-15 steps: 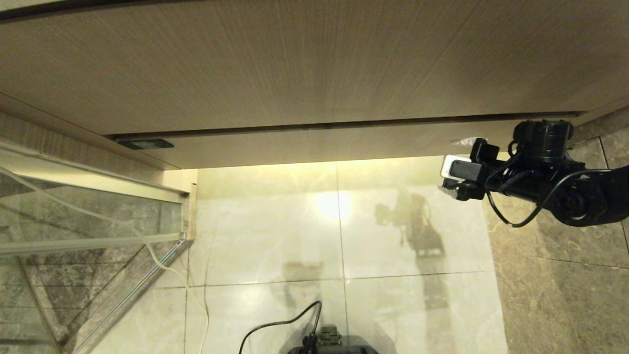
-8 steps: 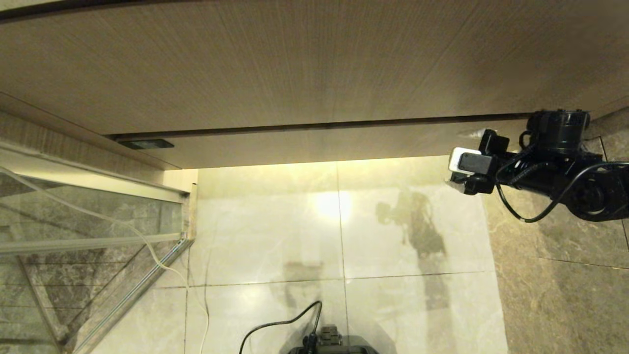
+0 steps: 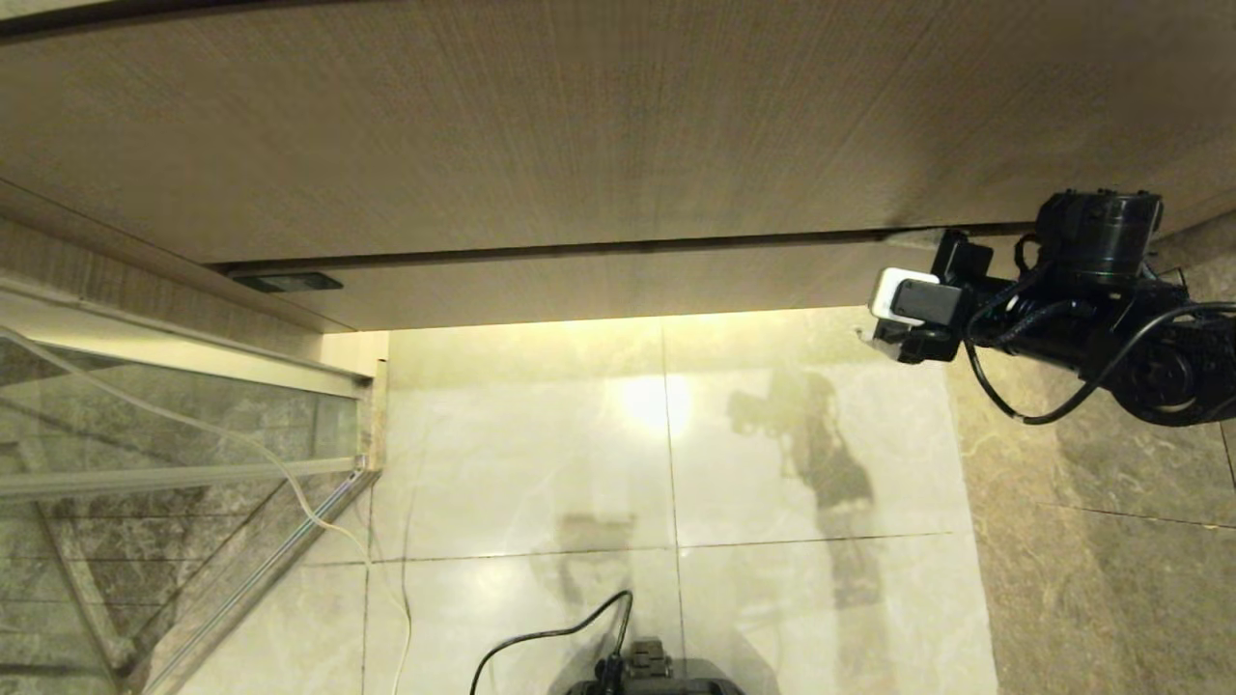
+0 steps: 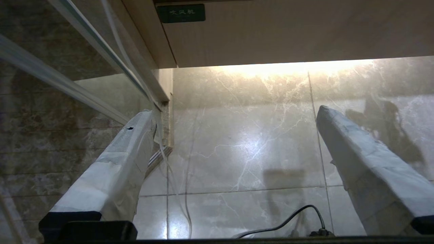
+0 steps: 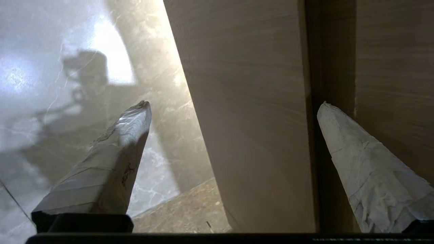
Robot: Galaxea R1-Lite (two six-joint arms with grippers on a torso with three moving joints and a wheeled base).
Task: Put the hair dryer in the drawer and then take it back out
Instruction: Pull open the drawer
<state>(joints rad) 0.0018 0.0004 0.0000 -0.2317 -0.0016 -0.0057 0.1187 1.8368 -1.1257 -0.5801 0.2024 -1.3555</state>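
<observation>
- I am looking down from the head camera at a wood-grain vanity above a glossy marble floor [image 3: 666, 463]; a warm light strip glows along the cabinet's underside.
- The drawer [image 3: 618, 280] is the narrow beige band under the taller wood-grain panel [image 3: 579, 125]. Its front sits flush and closed, with a thin dark seam between the two.
- The right gripper [image 3: 884, 323] has shifted over the last second: it first drew back towards the right, then rose and edged in again, so its upper finger now lies up at the dark seam by the drawer's right end.
- In the right wrist view the right gripper [image 5: 234, 105] is spread as wide as it goes and holds nothing. One wrapped finger [image 5: 115, 159] hangs over the floor side; the other finger [image 5: 359, 159] lies along the seam, with the drawer's flat front [image 5: 251, 112] between them.
- I cannot tell whether either finger touches the wood.
- I read this as lining up to straddle the handleless front and pull it out, so the task is at its very start.
- The hair dryer is in none of my views; I cannot say where it is.
- The left gripper [image 4: 234, 112] hangs parked low by the glass partition [image 3: 174, 425], fingers apart and empty, pointing at the floor.
- A dark label plate [image 3: 287, 283] sits at the drawer's left end.
</observation>
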